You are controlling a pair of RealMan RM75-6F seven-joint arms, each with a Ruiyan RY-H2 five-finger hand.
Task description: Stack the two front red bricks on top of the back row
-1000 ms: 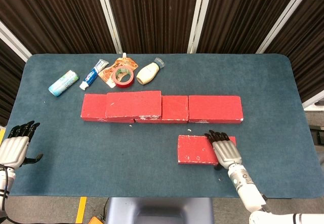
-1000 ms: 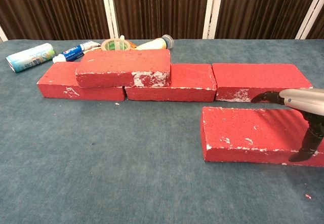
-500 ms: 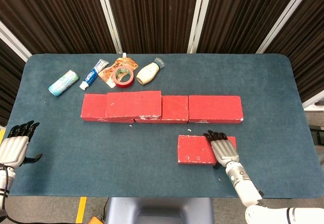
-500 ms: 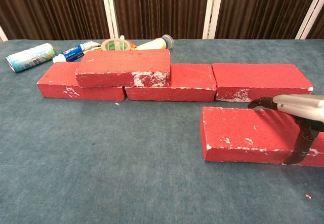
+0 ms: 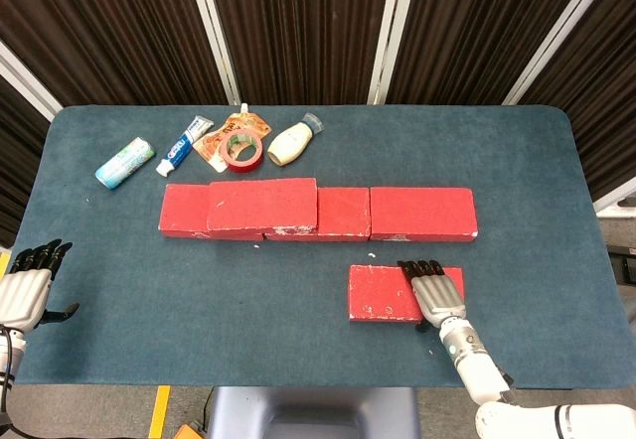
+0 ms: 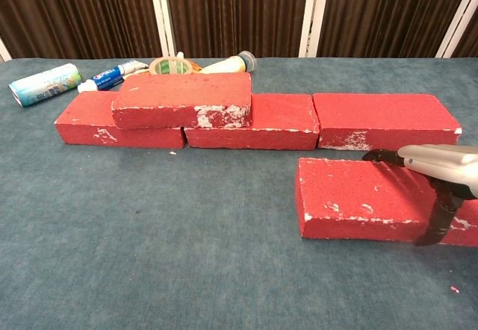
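Note:
One red brick (image 5: 381,293) (image 6: 347,195) lies flat at the front right of the blue table. My right hand (image 5: 437,296) (image 6: 437,162) rests on its right end, fingers flat across the top to the back edge, thumb hanging down the front face. The brick sits on the table. The back row holds three red bricks: left (image 5: 182,213), middle (image 5: 344,214) and right (image 5: 422,213) (image 6: 385,117). Another red brick (image 5: 261,205) (image 6: 183,98) lies on top, over the left and middle ones. My left hand (image 5: 25,290) hovers off the table's left front corner, fingers apart and holding nothing.
Behind the row lie a green-white tube (image 5: 124,162), a toothpaste tube (image 5: 185,145), a red tape roll (image 5: 241,151) on an orange packet, and a cream bottle (image 5: 290,143). The table's front edge (image 5: 298,384) is close to the front brick.
My right hand has slid a little left along the front brick's top and its thumb has drawn in. The brick has not moved. My left hand has drifted slightly down and left.

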